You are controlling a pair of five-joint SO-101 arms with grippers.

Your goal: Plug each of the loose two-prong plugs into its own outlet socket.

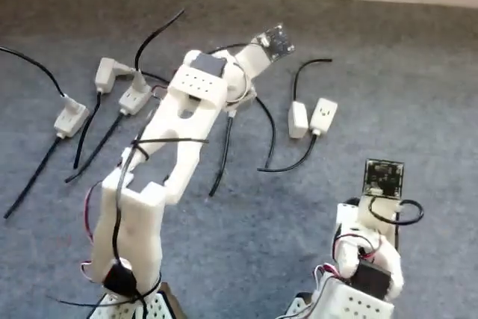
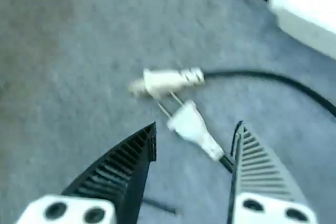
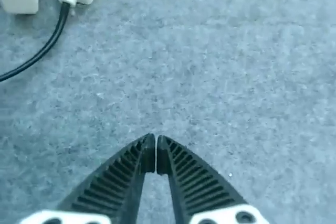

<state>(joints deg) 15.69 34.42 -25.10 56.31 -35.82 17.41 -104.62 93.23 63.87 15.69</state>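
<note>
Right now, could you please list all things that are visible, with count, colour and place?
table: one, grey, under everything
plugs: two, white, close together, far middle
blocks: five, white, on cords; three far left, two right of centre
cords: several, black, spread over the table
arms: two, white; left stretched over the middle, right folded at the near edge
left hand: one, open, over the plugs
right hand: one, shut, low over the table, near right
</note>
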